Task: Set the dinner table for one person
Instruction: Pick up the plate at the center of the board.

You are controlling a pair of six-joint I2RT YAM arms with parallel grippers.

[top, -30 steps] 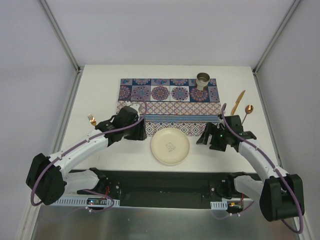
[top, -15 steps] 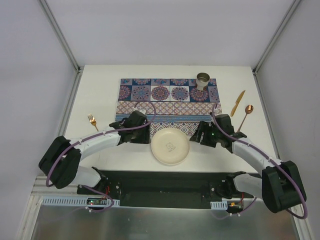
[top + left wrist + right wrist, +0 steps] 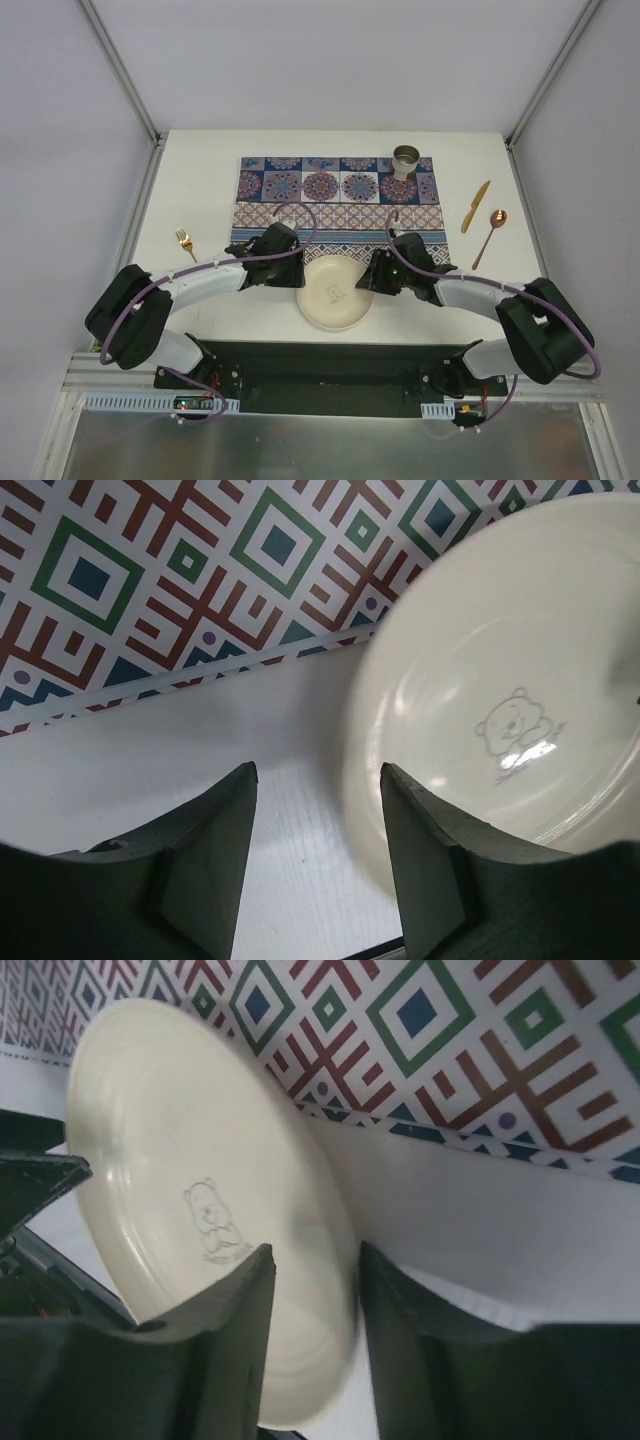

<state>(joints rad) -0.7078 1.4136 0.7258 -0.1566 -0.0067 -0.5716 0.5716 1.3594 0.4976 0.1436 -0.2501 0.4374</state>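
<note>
**Position.** The cream plate (image 3: 338, 295), round with a bear print at its centre, sits on the white dinner table (image 3: 200, 190). The table lies beneath everything in view. The plate is at the near middle of it, and its far rim overlaps the near edge of the patterned placemat (image 3: 340, 205).

**Key relation.** The plate lies directly between the two grippers. The left gripper (image 3: 316, 780) is at its left rim and the right gripper (image 3: 313, 1255) at its right rim, so neither arm is nearer. Being round, the plate has no long axis. The rest of the placemat lies beyond the plate, away from the arm bases, so I judge the coming move to be a two-arm carry or slide in that direction.

**Gripper state.**
- **Left:** the jaws are parted and straddle the rim. One finger is over bare table and the other over the plate, and a strip of table shows between the outer finger and the rim, so the plate is not clamped.
- **Right:** the jaws are closer together with the rim between them. I cannot tell whether they pinch it.

**Count.**
- One plate and one placemat.
- One metal cup (image 3: 405, 162), at the placemat's far right corner.
- One knife (image 3: 476, 206) and one spoon (image 3: 490, 235), right of the placemat, both lying roughly near-to-far and slightly tilted.
- One fork (image 3: 185, 240), left of the placemat, tilted.
</note>
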